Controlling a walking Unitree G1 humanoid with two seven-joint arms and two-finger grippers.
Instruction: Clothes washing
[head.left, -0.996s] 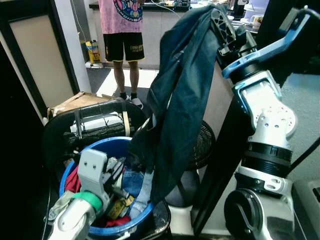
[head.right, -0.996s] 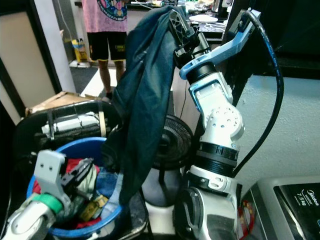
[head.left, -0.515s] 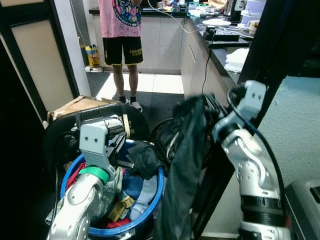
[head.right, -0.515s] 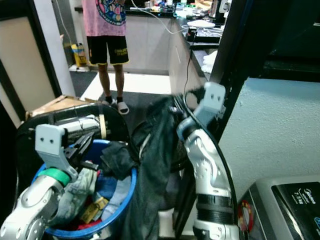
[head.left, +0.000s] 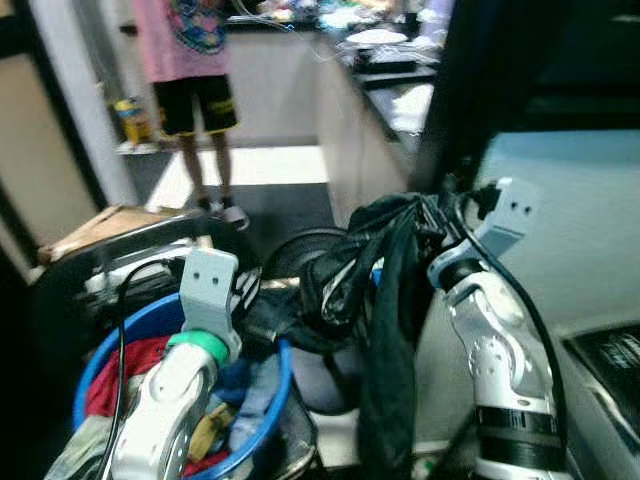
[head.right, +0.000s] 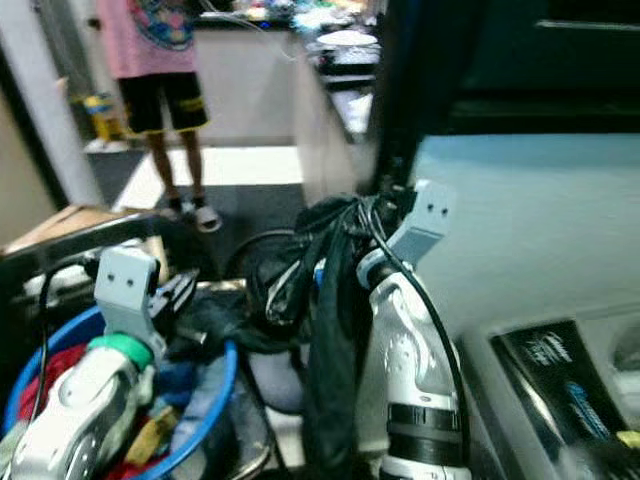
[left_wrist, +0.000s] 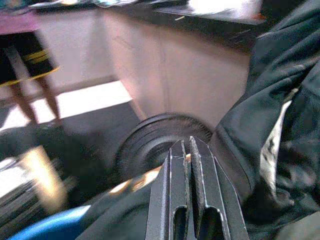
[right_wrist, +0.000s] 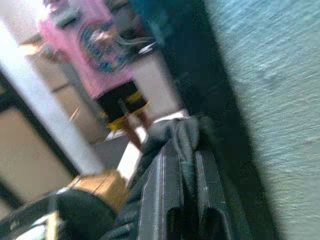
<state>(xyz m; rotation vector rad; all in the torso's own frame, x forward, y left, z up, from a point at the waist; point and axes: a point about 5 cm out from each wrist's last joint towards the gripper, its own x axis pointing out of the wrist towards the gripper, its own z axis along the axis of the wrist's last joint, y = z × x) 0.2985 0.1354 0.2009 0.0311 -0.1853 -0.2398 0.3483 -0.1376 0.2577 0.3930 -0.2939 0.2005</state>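
A dark blue garment (head.left: 386, 340) hangs from my right gripper (head.left: 425, 212), which is shut on its bunched top at chest height, right of the blue laundry basket (head.left: 283, 366). In the right wrist view the cloth (right_wrist: 185, 131) sits pinched between the black fingers (right_wrist: 159, 170). One end of the garment trails over the basket's rim. My left gripper (head.left: 250, 290) hovers over the basket's far rim next to that trailing end. Its fingers (left_wrist: 176, 165) are pressed together, and I see no cloth between them. Red, blue and pale clothes (head.left: 120, 365) fill the basket.
A washing machine's top panel (head.right: 560, 385) shows at the lower right, below a pale textured wall (head.right: 520, 220). A round black fan (head.left: 300, 256) stands on the floor behind the basket. A person in a pink shirt and black shorts (head.left: 186, 60) stands at the back by the counter.
My right arm has brought the garment down from high overhead to chest height, where it now hangs bunched. The camera has swung right, bringing the washing machine into view. The left gripper rose a little.
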